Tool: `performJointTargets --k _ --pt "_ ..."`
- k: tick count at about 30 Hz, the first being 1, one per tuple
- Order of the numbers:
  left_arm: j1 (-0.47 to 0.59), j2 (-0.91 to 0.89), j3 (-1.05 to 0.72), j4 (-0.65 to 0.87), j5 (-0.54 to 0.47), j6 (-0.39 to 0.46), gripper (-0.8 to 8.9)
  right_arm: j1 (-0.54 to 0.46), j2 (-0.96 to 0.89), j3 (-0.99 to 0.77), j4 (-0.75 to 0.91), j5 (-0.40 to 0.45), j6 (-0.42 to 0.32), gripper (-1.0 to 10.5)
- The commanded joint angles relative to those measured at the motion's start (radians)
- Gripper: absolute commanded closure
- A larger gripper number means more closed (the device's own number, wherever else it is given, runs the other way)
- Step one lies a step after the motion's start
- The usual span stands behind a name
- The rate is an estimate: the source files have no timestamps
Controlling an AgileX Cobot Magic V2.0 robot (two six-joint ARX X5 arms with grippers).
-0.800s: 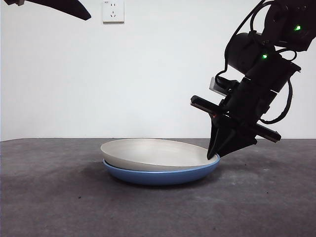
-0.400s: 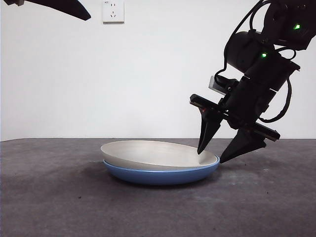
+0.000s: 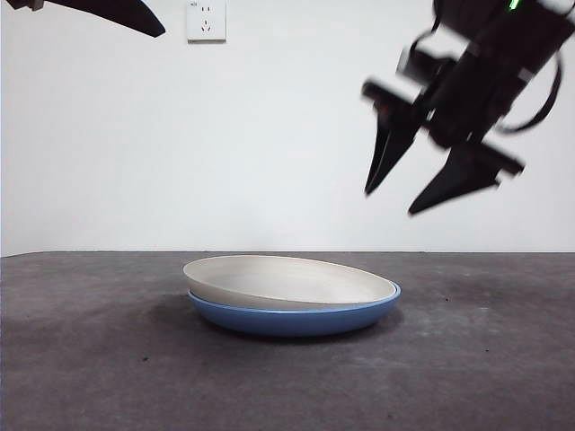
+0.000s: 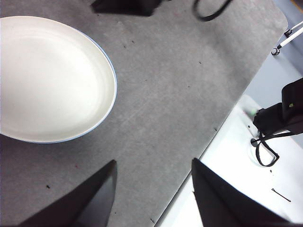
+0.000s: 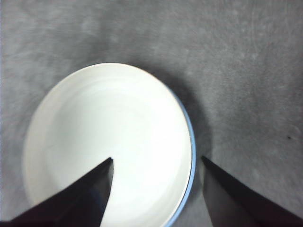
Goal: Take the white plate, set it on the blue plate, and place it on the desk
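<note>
The white plate (image 3: 283,281) lies nested in the blue plate (image 3: 296,319) at the middle of the desk (image 3: 90,359), slightly tilted. My right gripper (image 3: 391,202) hangs open well above the plates' right rim, blurred, holding nothing. In the right wrist view the white plate (image 5: 106,146) fills the middle, with a sliver of blue plate (image 5: 191,142) along one edge, and the right gripper (image 5: 156,163) is open above it. My left gripper (image 4: 154,163) is open and empty over bare desk beside the white plate (image 4: 47,78); it shows as a dark tip (image 3: 117,13) at the front view's top left.
A wall socket (image 3: 206,20) sits on the white wall behind. The left wrist view shows the desk's edge (image 4: 199,156) with a white surface and black cables (image 4: 265,151) beyond it.
The right gripper opened, let go of the white plate's right rim and rose well clear of it. The white plate stays on the blue plate. The left arm has not moved.
</note>
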Motion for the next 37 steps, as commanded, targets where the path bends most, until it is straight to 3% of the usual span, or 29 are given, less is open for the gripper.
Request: performJointTargets --k 1,12,18,22,37 --pt "-0.008 0.003 0.010 0.008 0.004 0.005 5.64 0.010 -0.080 0.020 -0.067 -0.003 -0.069 6.6" --pt "-0.008 0.003 0.010 0.008 0.004 0.005 5.64 0.035 -0.426 0.020 -0.402 -0.043 -0.173 6.6" --pt "-0.008 0.003 0.010 0.008 0.004 0.005 5.64 0.068 -0.530 0.019 -0.587 -0.113 -0.225 6.6" --pt "-0.008 0.003 0.010 0.008 0.004 0.005 5.64 0.095 -0.560 0.019 -0.678 -0.116 -0.245 6.6" --pt "-0.008 0.003 0.010 0.008 0.004 0.005 5.70 0.112 -0.566 0.019 -0.682 -0.116 -0.250 6.9"
